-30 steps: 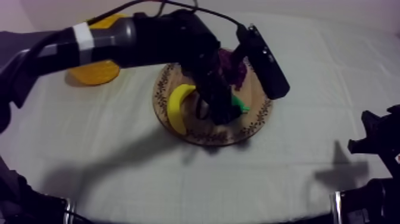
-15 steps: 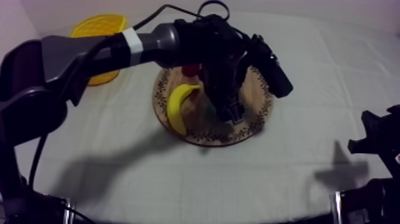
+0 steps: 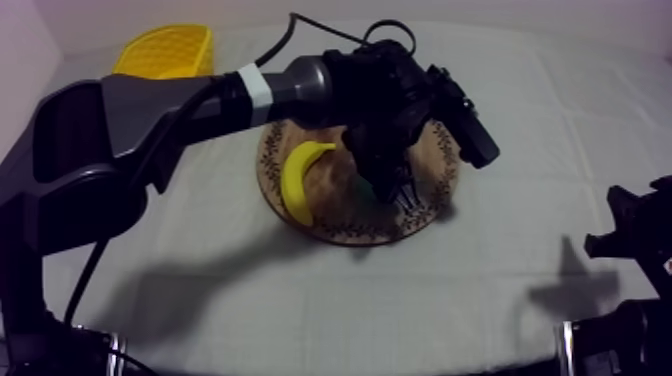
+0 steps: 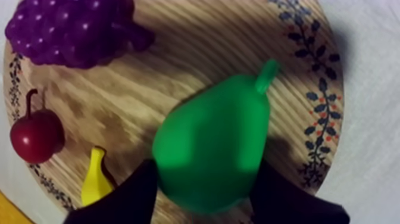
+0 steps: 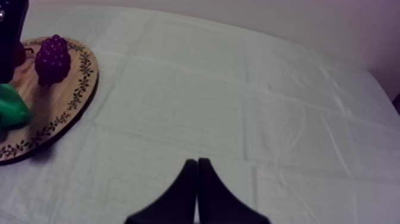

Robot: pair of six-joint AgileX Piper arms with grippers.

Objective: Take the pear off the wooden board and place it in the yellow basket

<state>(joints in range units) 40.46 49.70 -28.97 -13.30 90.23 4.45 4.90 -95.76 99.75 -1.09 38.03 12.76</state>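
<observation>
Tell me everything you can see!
grey-white cloth: one, grey-white, under everything
round wooden board with patterned rim: one, brown, mid-cloth
yellow basket: one, yellow, far left
curved toy banana: one, yellow, on the board
bunch of toy grapes: one, purple, on the board
small red fruit: one, red, on the board
green toy pear: one, green, held at the board
left gripper: one, black, shut on the pear
right gripper: one, black, shut, over bare cloth
</observation>
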